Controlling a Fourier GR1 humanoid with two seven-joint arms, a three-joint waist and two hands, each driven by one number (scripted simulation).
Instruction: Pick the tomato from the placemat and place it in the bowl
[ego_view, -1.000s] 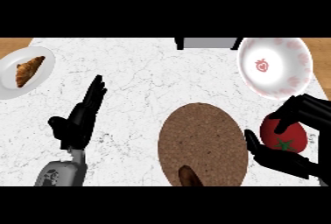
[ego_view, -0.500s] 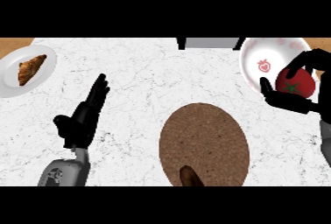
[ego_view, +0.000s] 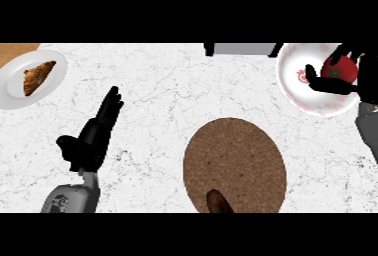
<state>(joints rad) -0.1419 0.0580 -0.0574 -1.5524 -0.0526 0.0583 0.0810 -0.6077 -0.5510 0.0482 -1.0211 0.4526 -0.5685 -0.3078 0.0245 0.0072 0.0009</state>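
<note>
A red tomato (ego_view: 342, 70) with a green stem sits inside my right hand (ego_view: 330, 85), whose fingers and thumb curl round it. The hand holds it over the white bowl (ego_view: 306, 95) with pink marks at the upper right; whether the tomato touches the bowl cannot be told. The brown round placemat (ego_view: 235, 165) lies at lower centre with no tomato on it. My left hand (ego_view: 92, 137) rests open at the left, fingers straight and pointing up the counter.
A white plate (ego_view: 15, 92) with a brown croissant (ego_view: 37, 77) stands at the upper left. A small dark brown object (ego_view: 219, 202) lies at the placemat's near edge. A grey box (ego_view: 244, 48) sits at the back edge. The counter is white marble.
My right hand has carried the tomato from beside the placemat up and away to over the bowl. The left hand has stayed about where it was.
</note>
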